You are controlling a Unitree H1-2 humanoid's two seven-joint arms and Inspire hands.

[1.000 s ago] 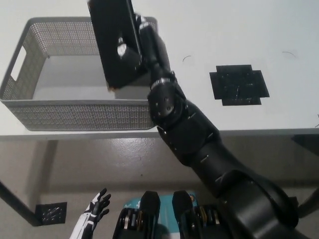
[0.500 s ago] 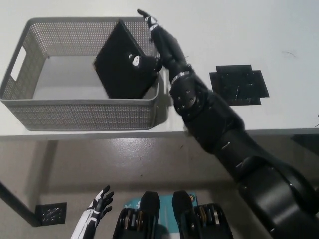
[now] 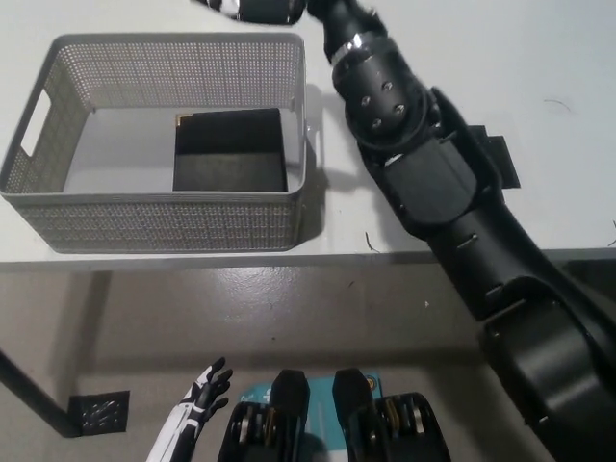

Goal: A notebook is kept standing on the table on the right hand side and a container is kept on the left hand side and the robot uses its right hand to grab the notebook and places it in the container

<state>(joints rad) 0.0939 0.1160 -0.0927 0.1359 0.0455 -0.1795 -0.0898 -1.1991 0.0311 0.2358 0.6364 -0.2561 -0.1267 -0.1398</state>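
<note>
Now the white table point(image 3: 500, 58) takes most of the upper part of the view, and below its front edge I see a grey speckled floor point(image 3: 289, 298) with a thin dark table leg at the lower left. The black right arm point(image 3: 452, 212) is the biggest thing on the scene; it reaches from the bottom right up across the table, covering most of a flat black patch point(image 3: 502, 164) on the tabletop. The grey perforated container point(image 3: 154, 226) stands on the left side of the table, with a handle slot in its left wall. The black notebook point(image 3: 231, 149) lies flat on the container's floor, in its right half, close to the right wall. Half a second ago this notebook was tilted in the black hand over the container's right side; now it is released and the hand is lifted away. The right hand point(image 3: 255, 10) is at the very top edge, beyond the container's far rim, mostly cut off, holding nothing; how far its fingers are spread I cannot tell. The white left hand point(image 3: 197, 404) rests low at the bottom left, under the table level, fingers apart and empty.
</note>
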